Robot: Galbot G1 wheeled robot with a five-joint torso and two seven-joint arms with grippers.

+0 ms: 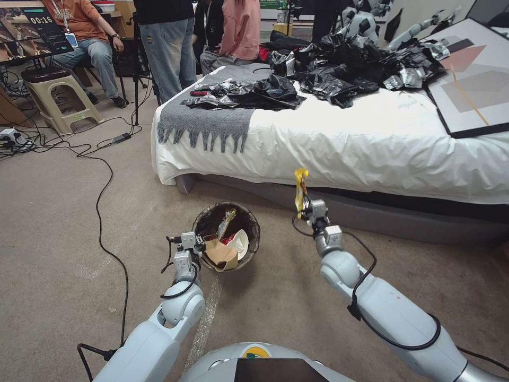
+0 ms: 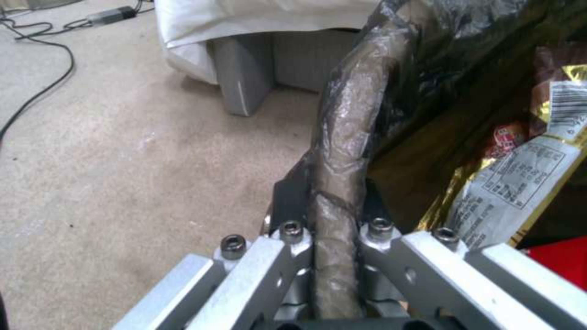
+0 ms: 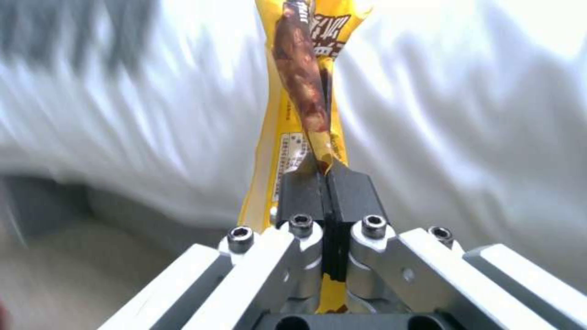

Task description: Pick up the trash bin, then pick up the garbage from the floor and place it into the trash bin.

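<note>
yellow wrapper [image 3: 300, 91] pinched upright in right gripper [image 3: 329, 192], right of the trash bin [image 1: 249, 220] | left gripper [image 2: 333, 211] clamps the bag-wrapped rim

Trash bin [image 1: 197, 225] is held off the floor in front of the bed [image 1: 371, 143], left gripper [image 1: 200, 245] at its left rim, right gripper [image 1: 301, 213] off to its right.

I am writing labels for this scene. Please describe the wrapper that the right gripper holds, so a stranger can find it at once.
Start at the white bed; low before its near side, right of the trash bin, the right gripper is raised. It pinches a yellow snack wrapper that stands upright. Unlike the litter in the bin, it is held in the right gripper.
</note>
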